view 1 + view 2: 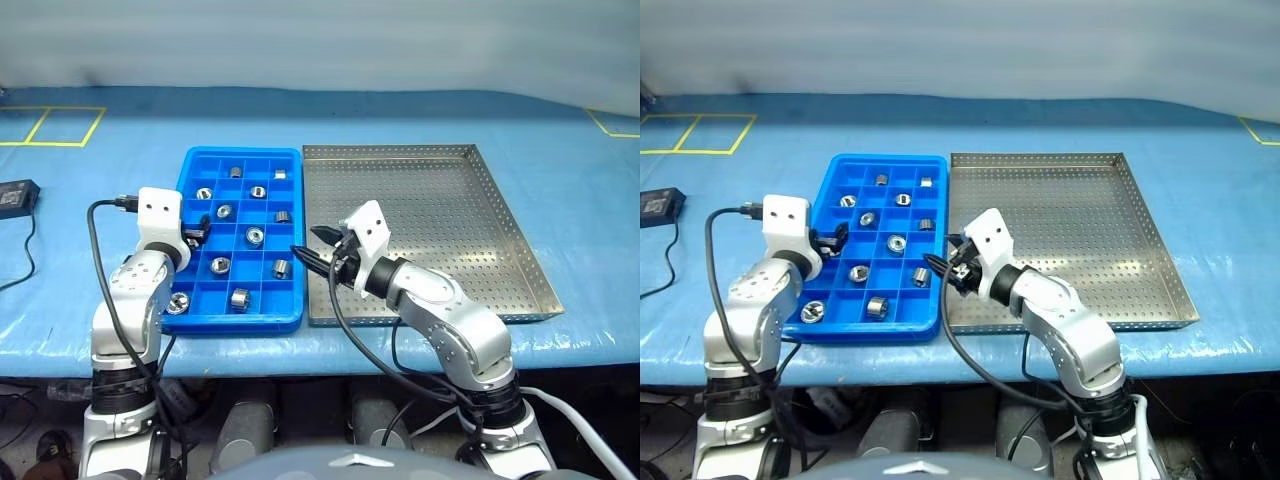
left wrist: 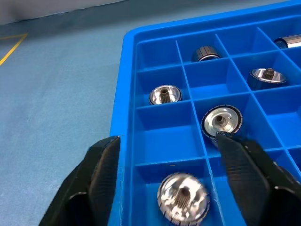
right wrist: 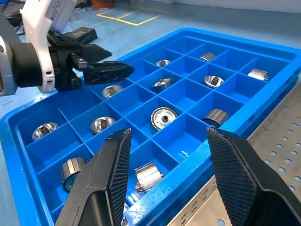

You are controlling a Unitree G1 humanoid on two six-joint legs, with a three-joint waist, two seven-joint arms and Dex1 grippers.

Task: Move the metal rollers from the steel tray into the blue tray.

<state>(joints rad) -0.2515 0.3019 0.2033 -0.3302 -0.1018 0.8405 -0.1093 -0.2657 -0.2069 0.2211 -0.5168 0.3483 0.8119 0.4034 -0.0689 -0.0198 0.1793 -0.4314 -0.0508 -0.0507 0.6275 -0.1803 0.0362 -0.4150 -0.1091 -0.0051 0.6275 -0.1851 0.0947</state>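
Observation:
The blue tray lies left of the steel tray, side by side. All the metal rollers I see lie in the blue tray's compartments, such as one roller near its middle. My left gripper hovers open over the tray's left columns. In the left wrist view its fingers straddle a compartment with a roller lying loose in it. My right gripper is open and holds nothing. It hangs over the seam between the two trays, pointing toward the blue tray.
A blue cover spreads over the table, whose front edge runs just below the trays. A black device with a cable sits at the far left. Yellow tape marks lie at the back left.

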